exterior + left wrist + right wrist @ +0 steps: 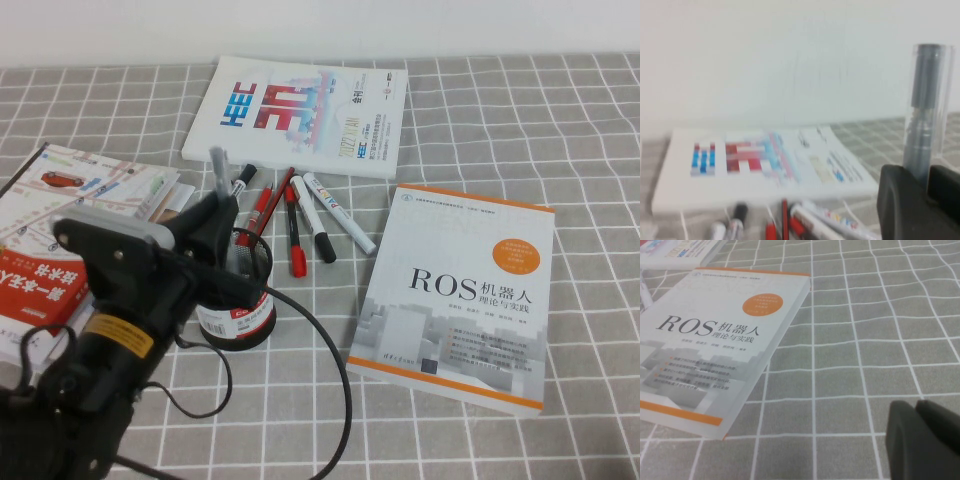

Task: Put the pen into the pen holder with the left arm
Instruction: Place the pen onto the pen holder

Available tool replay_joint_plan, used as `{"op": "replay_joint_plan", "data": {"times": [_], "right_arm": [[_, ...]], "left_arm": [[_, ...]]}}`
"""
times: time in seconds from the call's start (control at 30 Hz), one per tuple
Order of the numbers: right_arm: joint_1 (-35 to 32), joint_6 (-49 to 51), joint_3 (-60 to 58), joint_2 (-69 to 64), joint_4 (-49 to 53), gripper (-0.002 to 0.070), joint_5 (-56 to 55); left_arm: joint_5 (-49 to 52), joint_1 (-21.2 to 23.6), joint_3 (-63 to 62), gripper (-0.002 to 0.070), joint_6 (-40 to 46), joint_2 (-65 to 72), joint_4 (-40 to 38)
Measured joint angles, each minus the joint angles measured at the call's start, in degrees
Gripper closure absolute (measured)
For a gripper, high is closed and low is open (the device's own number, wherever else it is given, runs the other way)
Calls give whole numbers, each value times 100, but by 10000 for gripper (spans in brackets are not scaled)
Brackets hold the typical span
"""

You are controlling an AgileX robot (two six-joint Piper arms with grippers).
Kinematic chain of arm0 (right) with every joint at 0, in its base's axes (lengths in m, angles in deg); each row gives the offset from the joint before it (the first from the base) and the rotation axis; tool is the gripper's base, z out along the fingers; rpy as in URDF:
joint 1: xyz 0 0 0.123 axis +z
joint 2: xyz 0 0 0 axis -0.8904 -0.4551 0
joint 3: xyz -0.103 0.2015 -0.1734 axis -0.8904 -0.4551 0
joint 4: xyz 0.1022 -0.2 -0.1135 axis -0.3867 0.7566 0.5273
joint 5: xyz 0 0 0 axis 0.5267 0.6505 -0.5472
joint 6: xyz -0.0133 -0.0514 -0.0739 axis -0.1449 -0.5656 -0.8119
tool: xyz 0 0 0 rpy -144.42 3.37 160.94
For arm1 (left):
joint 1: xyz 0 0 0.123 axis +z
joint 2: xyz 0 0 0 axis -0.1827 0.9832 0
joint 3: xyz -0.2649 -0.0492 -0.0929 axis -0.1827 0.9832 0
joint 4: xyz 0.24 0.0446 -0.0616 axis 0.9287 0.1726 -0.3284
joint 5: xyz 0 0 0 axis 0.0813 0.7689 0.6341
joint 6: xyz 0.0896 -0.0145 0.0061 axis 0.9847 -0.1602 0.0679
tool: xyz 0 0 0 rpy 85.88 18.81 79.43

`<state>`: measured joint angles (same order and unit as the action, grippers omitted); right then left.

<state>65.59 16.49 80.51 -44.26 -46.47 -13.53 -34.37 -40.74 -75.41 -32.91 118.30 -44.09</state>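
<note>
The left gripper, left of centre in the high view, is pinching the pen upright with the jaws nearly closed round the barrel, and it's hanging just above and behind the pen holder at lower centre. To do this well I'd be lining the tip over the mesh rim before lowering — releasing early risks it bouncing off. The right gripper is sitting low right in its wrist view over bare tablecloth, holding nothing, and it is fully closed.
</note>
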Motion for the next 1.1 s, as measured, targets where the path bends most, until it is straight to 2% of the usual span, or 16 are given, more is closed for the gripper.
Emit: {"op": "replay_joint_plan", "data": {"times": [0.57,0.87,1.1], "right_arm": [[0,0,0,0,-4,692,0],[0,0,0,0,-4,691,0],[0,0,0,0,-13,692,0]], "left_arm": [[10,0,0,617,-199,221,-10],[38,0,0,483,-186,221,-10],[38,0,0,456,-158,206,-10]]}}
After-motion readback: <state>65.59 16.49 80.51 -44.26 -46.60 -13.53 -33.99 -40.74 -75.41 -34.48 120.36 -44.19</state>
